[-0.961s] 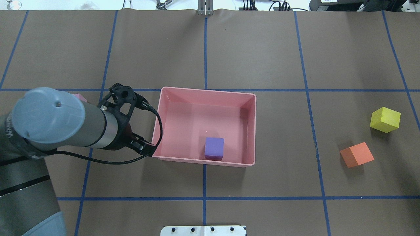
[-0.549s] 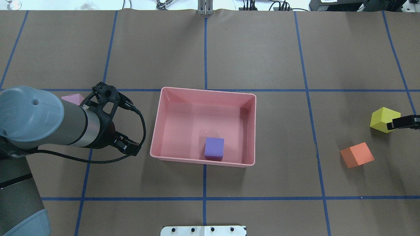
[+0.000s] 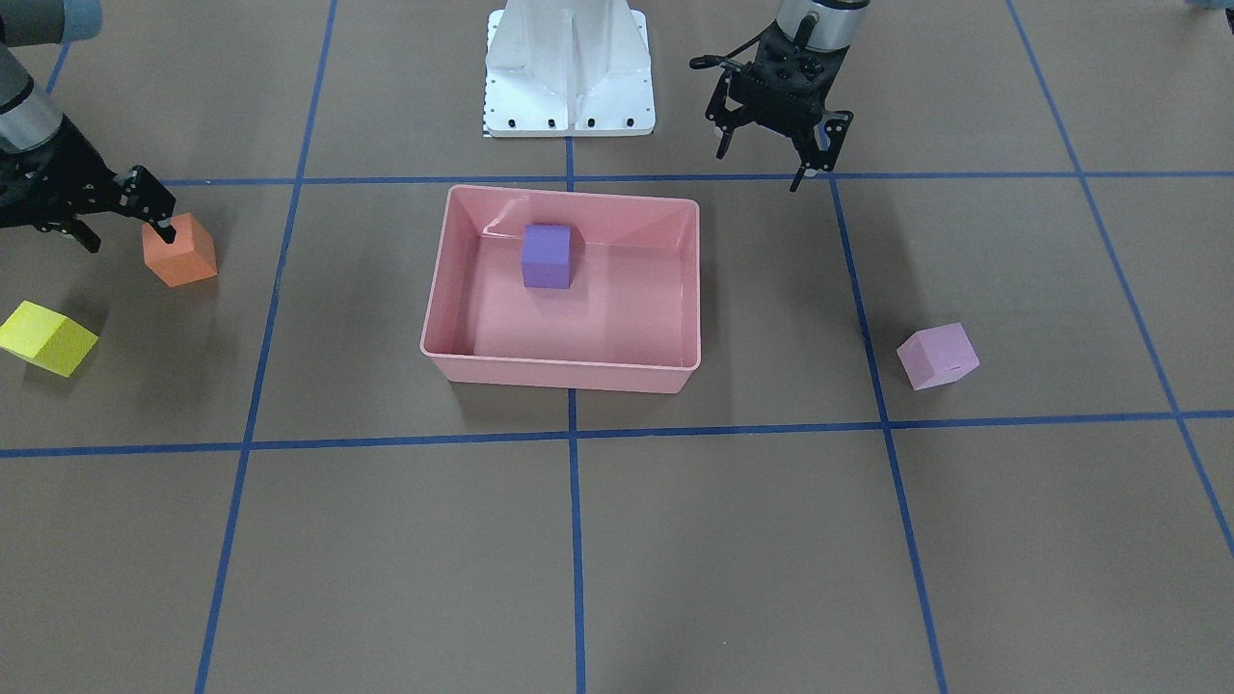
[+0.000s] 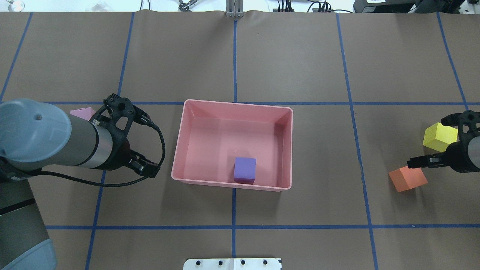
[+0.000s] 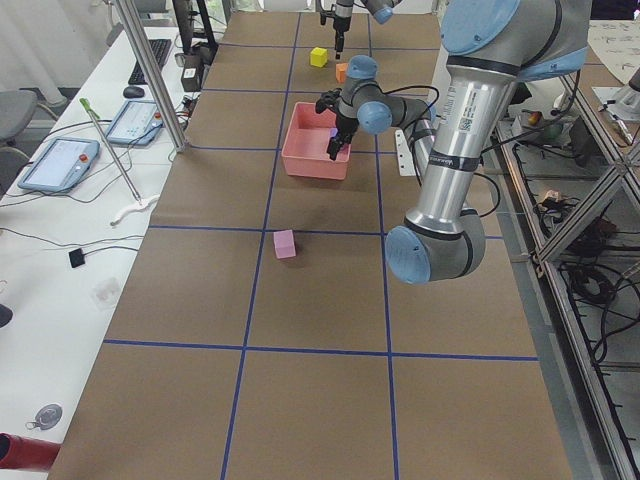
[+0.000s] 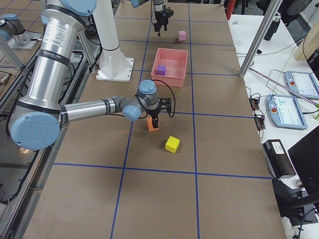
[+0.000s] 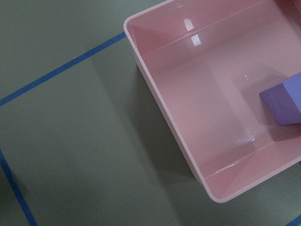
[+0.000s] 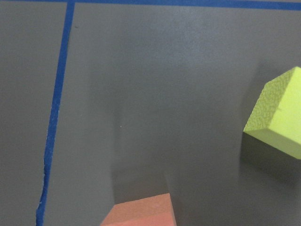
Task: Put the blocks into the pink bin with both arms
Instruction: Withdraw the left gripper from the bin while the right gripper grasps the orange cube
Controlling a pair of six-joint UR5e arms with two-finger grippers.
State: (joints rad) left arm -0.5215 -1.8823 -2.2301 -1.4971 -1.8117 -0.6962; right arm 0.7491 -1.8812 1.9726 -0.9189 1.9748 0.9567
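You're on the orange block (image 4: 408, 179), well off the bin's (image 4: 236, 102) right side, near the yellow block (image 4: 438, 137). The purple block (image 4: 245, 170) lies in the bin and the lilac block (image 3: 937, 356) sits off its left. Your right gripper (image 3: 128, 238) is spread wide with one finger at the orange block's edge, holding nothing; next, centre over it and lower. Your left gripper (image 3: 762, 166), near the bin, is spread and empty.

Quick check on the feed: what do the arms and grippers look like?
Both arms are grey-silver tubes with light-blue joint caps, as on the left arm. The left gripper and right gripper are black, skeletal, two-fingered. A black cable loops beside the left gripper.
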